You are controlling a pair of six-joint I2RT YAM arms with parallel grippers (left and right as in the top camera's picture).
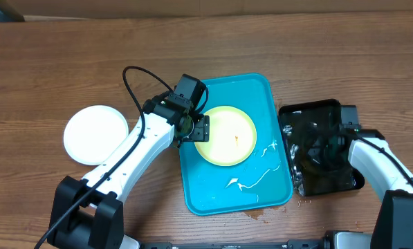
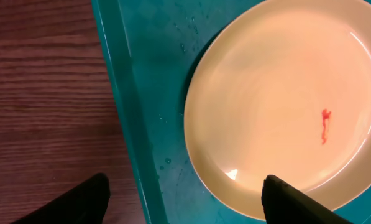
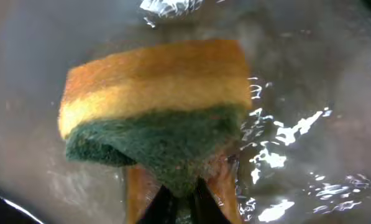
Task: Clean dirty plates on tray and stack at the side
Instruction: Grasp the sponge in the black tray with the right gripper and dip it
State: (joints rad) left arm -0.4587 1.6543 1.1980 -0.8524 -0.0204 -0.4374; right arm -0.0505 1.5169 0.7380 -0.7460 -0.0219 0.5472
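Left gripper [image 2: 184,196]: spread wide, nothing pinched, poised over the left rim of the tray [image 1: 213,197].
Right gripper [image 3: 179,202]: pressed together on the sponge [image 3: 154,106], down in the wet black tray [image 1: 324,109].
Plate [image 1: 225,135]: laid flat in the tray, its left edge just beside the left gripper, red smear uncleaned.
Nearer arm: left. The sponge is kept well apart, to the plate's right.
Stack side: white plate [image 1: 95,134] seen on the table, left of the tray.

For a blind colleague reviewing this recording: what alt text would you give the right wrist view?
A yellow sponge with a green scouring face fills the view, its lower corner pinched in the shut right hand. Behind it lies a wet surface with bright glints.
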